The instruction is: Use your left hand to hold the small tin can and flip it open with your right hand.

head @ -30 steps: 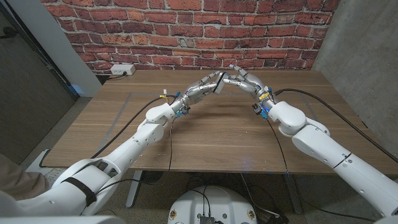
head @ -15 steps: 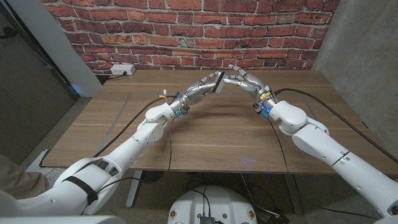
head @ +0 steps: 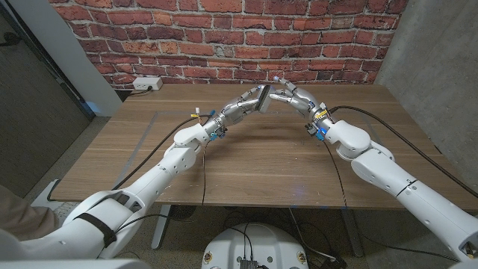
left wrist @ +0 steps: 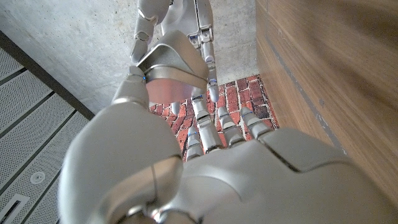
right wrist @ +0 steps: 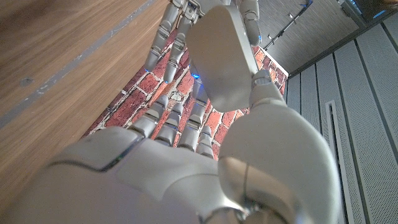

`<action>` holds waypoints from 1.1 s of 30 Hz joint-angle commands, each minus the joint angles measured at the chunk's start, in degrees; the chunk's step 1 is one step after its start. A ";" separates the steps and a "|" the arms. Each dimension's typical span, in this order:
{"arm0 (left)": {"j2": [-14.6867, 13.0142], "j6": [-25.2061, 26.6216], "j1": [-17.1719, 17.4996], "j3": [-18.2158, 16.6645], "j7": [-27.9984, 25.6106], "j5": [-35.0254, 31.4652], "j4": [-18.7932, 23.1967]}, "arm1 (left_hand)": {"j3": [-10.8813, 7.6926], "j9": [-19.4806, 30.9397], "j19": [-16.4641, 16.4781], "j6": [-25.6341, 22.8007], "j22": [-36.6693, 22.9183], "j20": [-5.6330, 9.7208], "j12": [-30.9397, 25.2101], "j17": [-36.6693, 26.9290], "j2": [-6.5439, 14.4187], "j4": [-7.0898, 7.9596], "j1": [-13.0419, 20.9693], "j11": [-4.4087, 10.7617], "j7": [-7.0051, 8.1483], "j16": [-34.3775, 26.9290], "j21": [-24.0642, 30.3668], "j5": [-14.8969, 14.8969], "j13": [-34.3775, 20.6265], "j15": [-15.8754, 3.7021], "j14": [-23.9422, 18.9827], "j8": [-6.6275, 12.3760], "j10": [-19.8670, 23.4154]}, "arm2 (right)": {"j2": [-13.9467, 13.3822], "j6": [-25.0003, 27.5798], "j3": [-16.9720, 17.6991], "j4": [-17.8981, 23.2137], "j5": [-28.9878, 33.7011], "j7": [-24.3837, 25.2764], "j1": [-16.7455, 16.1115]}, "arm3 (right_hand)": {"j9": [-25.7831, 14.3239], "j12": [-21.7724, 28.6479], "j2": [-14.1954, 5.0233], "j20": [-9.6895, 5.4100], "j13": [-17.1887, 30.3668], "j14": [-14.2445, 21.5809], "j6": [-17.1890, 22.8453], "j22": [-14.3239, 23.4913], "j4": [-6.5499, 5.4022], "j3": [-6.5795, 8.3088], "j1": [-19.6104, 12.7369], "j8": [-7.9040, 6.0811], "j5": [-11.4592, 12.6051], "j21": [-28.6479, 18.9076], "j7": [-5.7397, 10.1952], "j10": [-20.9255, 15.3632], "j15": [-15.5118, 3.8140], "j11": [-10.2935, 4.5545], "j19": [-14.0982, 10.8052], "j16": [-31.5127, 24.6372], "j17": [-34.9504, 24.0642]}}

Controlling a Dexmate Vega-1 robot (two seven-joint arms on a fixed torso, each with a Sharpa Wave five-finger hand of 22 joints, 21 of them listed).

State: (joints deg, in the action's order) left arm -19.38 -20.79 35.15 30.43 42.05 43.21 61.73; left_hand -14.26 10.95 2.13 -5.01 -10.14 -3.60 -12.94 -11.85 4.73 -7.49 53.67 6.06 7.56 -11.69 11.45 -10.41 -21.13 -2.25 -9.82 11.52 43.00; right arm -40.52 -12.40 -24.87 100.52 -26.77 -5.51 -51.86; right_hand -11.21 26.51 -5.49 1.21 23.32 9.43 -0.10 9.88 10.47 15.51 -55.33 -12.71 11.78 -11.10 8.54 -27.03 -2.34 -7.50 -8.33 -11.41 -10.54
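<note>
Over the far middle of the wooden table [head: 261, 161], we've got the left hand [head: 245, 104] gripping the small tin can [head: 262, 99], raised off the wood. The right hand [head: 293, 96] meets it, fingertips on the can's lid.

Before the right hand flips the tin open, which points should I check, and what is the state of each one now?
1. Left hand holds the small tin can above the wooden table: ok.
2. Right hand reaches the tin: ok, its fingertips meet it.
3. Lid already open: cannot tell.
4. Right thumb placed at the lid's edge: cannot tell.
5. White power strip far from both arms: ok.
</note>
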 commanded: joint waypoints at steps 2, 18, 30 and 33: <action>0.09 0.93 0.20 -1.01 2.51 2.39 0.18 | -1.28 0.09 -0.01 -0.15 -0.16 -0.30 -0.48 -0.16 0.90 0.92 0.15 6.70 -0.20 -0.10 0.04 -0.27 -0.37 -7.75 -0.01 -0.22 7.50 | 1.80 -5.47 -1.31 -6.20 -1.33 -5.91 2.51 | 0.00 -0.15 -3.78 -0.54 0.14 -0.17 0.10 0.17 -1.55 1.70 -3.69 0.15 0.19 0.27 0.80 -4.36 -10.11 -5.05 0.08 0.22 -0.13; -0.38 1.68 0.98 -1.58 3.13 3.14 1.17 | -1.39 0.09 0.00 -0.17 -0.15 -0.41 -0.43 -0.16 0.95 0.88 0.06 6.70 -0.12 -0.12 0.03 -0.27 -0.44 -7.87 -0.04 -0.18 7.45 | 2.38 -5.50 -1.80 -6.85 -1.73 -6.67 3.14 | 0.00 -0.38 -3.98 -0.94 0.23 -0.42 0.39 0.17 -1.54 1.91 -4.25 0.13 0.28 0.21 0.89 -3.93 -10.13 -5.06 0.08 0.35 -0.15; -0.68 1.52 1.50 -1.73 2.99 3.13 1.71 | -1.50 0.09 -0.01 -0.25 -0.15 -0.37 -0.42 -0.11 0.88 0.76 0.07 6.70 0.00 -0.10 0.02 -0.26 -0.52 -7.94 -0.09 -0.14 7.50 | 2.18 -5.58 -1.72 -6.79 -2.21 -7.20 3.02 | 0.00 -0.54 -3.91 -0.81 0.29 -0.56 0.24 0.17 -1.70 1.83 -4.29 0.25 0.26 0.16 0.78 -3.62 -10.00 -5.05 0.04 0.40 -0.18; -0.62 1.61 1.55 -1.80 3.28 3.42 1.63 | -1.51 0.09 -0.01 -0.31 -0.15 -0.24 -0.42 -0.10 0.86 0.74 0.07 6.70 0.12 -0.09 0.02 -0.25 -0.52 -8.02 -0.06 -0.11 7.51 | 2.17 -5.66 -1.68 -6.78 -2.43 -7.39 2.99 | 0.00 -0.57 -3.89 -0.77 0.31 -0.58 0.20 0.16 -1.72 1.81 -4.30 0.28 0.26 0.14 0.75 -3.57 -9.99 -5.04 0.01 0.41 -0.18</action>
State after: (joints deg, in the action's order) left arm -19.84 -19.30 36.28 28.85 45.10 46.26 63.02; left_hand -15.52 10.95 2.12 -5.02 -10.14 -3.60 -12.96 -11.85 5.70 -6.72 53.46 3.71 7.57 -11.69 11.45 -10.35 -21.45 -2.24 -9.82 11.52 40.91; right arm -38.23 -18.01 -26.59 93.63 -28.83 -12.55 -48.76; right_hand -11.21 25.85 -5.48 0.50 23.53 9.01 0.29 9.88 10.36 15.39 -55.34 -12.49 11.51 -11.10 8.91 -26.58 -2.35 -8.24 -8.25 -11.01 -10.53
